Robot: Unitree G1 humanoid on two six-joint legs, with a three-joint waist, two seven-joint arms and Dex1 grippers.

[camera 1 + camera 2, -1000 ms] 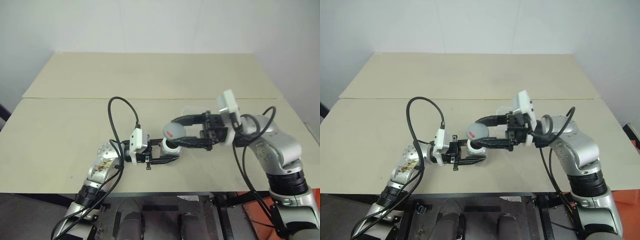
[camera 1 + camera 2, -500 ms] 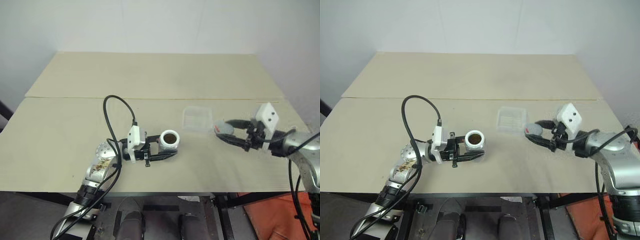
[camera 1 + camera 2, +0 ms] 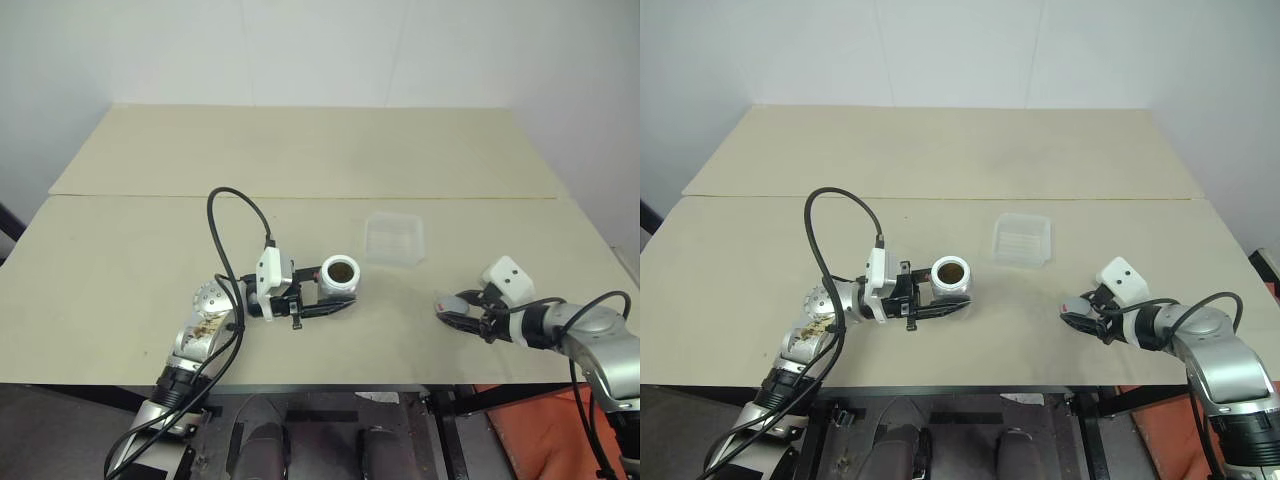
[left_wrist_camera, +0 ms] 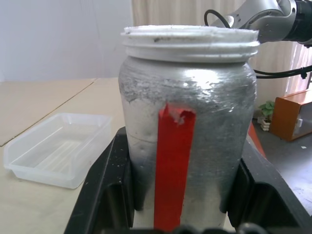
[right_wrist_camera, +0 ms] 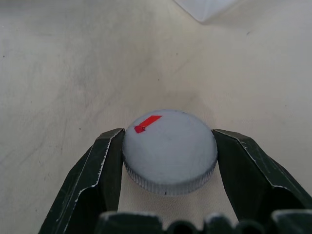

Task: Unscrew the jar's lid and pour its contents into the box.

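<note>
Right gripper (image 5: 168, 146) at lower right of the head view, low over the table (image 3: 150, 240), jaws pinched on the grey lid (image 5: 169, 150). Left gripper (image 3: 335, 295) at lower centre clamps the open jar (image 3: 339, 277) upright, dark contents (image 3: 951, 271) inside. Clear box (image 3: 394, 239) sits right of centre, above and between the two, apart from both

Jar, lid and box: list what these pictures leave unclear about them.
- Jar: in the left wrist view its base is hidden by the left gripper that clamps it, and its rim hides the inside.
- Contents: in the head views a dark patch in the jar's mouth, too small to identify.
- Lid: the right gripper covers its sides; whether it rests on the table cannot be told.
- Box: cut off by the right wrist view's edge.
</note>
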